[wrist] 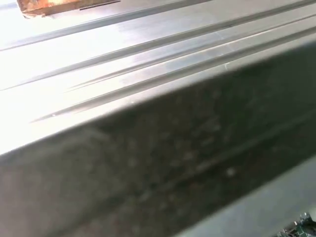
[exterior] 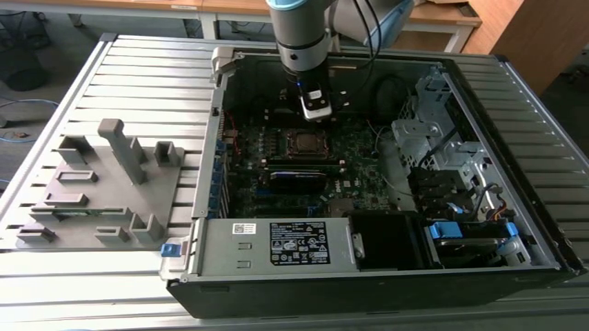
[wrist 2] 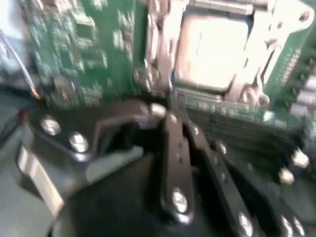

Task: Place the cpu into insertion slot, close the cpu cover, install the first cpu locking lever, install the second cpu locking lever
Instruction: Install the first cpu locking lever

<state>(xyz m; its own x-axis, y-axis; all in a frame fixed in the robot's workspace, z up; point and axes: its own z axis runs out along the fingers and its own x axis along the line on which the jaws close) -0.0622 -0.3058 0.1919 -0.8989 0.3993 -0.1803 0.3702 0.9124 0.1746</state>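
Ribbed silvery metal surface (exterior: 138, 83) spreads under the whole scene in the exterior view. In the first wrist view its grooves (wrist: 98, 54) run pale and glaring, with an orange-brown wooden edge (wrist: 54, 6) cut off at the frame border.

On it lies an open black computer case (exterior: 368, 289) with its side panel off. One dark wall of the case (wrist: 173, 163) blocks much of the first wrist view. Beside the case, toward the exterior view's left, sits a flat grey plastic fixture tray (exterior: 101, 200) with upright posts and pockets.

Inside the case lies the green motherboard (exterior: 359, 148), partly shadowed by the walls; the second wrist view shows a blurred stretch of it (wrist 2: 74, 44).

The grey robot arm with a blue ring (exterior: 302, 34) comes down from the upper edge, its upper part cut off. Its pincer (exterior: 316, 109) hangs over the board, just behind the socket and near it, not touching the chip. Black linkage bars with bright screws (wrist 2: 175, 163) crowd the second wrist view. The pincer is together, with nothing in it.

The thin silvery square cpu cover (wrist 2: 266, 29) frames the socket and seems to lie down around the chip, though blur hides its edges and any levers.

The small flat square cpu with a grey-brown metal top (exterior: 305, 142) sits in the socket, washed out by glare in the second wrist view (wrist 2: 210, 47).
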